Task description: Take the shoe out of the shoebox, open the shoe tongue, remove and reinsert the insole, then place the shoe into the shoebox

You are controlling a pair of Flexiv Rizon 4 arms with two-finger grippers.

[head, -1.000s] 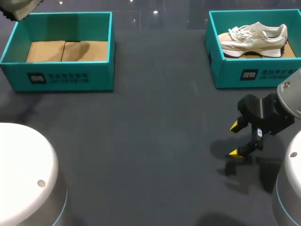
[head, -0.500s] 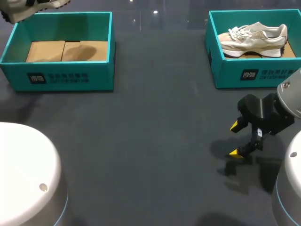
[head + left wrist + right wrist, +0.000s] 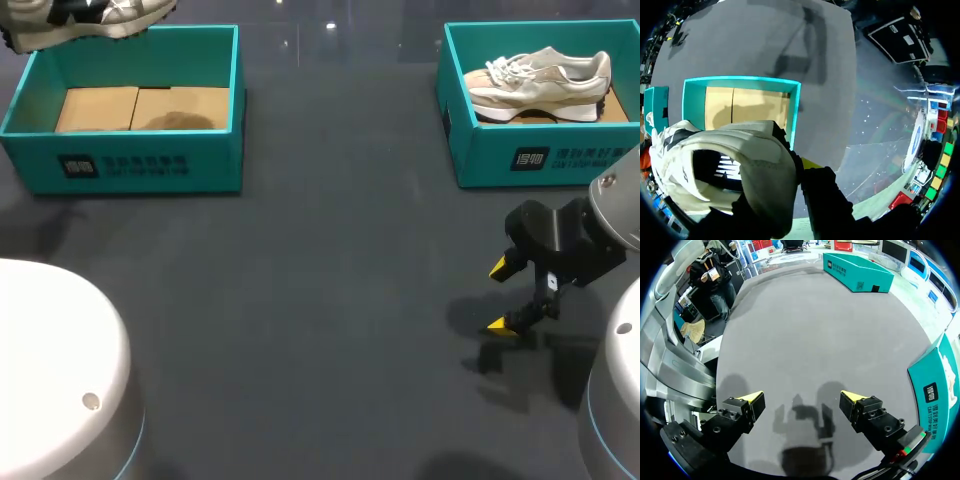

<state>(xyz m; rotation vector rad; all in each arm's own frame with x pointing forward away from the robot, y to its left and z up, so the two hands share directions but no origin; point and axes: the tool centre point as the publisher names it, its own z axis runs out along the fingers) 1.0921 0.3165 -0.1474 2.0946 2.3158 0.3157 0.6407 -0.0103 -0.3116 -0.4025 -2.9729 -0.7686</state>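
Observation:
A pale shoe (image 3: 95, 18) with black markings hangs above the far left corner of the left teal shoebox (image 3: 150, 170). In the left wrist view my left gripper (image 3: 799, 165) is shut on the shoe (image 3: 740, 170) at its heel collar; one yellow tip shows beside it, and the other is hidden. Below the shoe lies the box (image 3: 795, 115) with its bare cardboard floor. My right gripper (image 3: 497, 296) stands open low over the table at the right, nothing between its fingers (image 3: 802, 399).
A second teal shoebox (image 3: 480, 150) at the back right holds a beige shoe (image 3: 540, 82) sitting upright on its sole. Dark bare tabletop (image 3: 320, 300) spreads between the boxes and in front of them. The right box (image 3: 935, 385) is close beside my right gripper.
The shoe held by my left gripper has slid rightward into the head view, over the left box's far corner. The right arm has kept still.

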